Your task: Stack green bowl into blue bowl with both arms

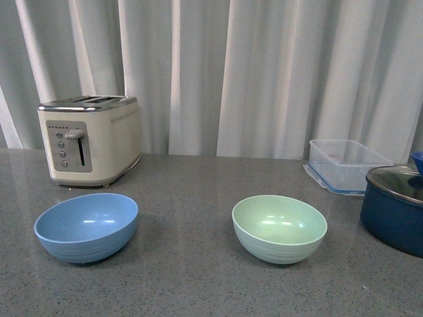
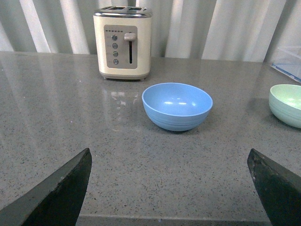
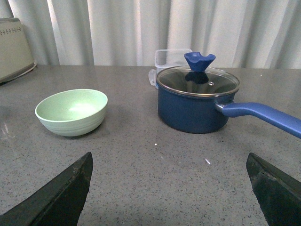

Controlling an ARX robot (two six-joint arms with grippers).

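Observation:
The blue bowl point(image 1: 86, 226) sits upright and empty on the grey counter's left part, in front of the toaster. To its right, a bowl's width or more away, stands the green bowl point(image 1: 279, 228), also upright and empty. Neither arm shows in the front view. In the left wrist view my left gripper point(image 2: 169, 162) is open over bare counter, well short of the blue bowl point(image 2: 177, 106), with the green bowl point(image 2: 287, 104) at the frame edge. My right gripper point(image 3: 169, 165) is open too, nothing between its fingers, and the green bowl point(image 3: 71, 111) lies ahead and off to one side.
A cream toaster point(image 1: 89, 139) stands at the back left. A clear rectangular container point(image 1: 346, 165) with a blue rim sits at the back right. A dark blue lidded pot point(image 3: 197, 100) with a long handle point(image 3: 263, 115) stands at the right edge. White curtains hang behind the counter.

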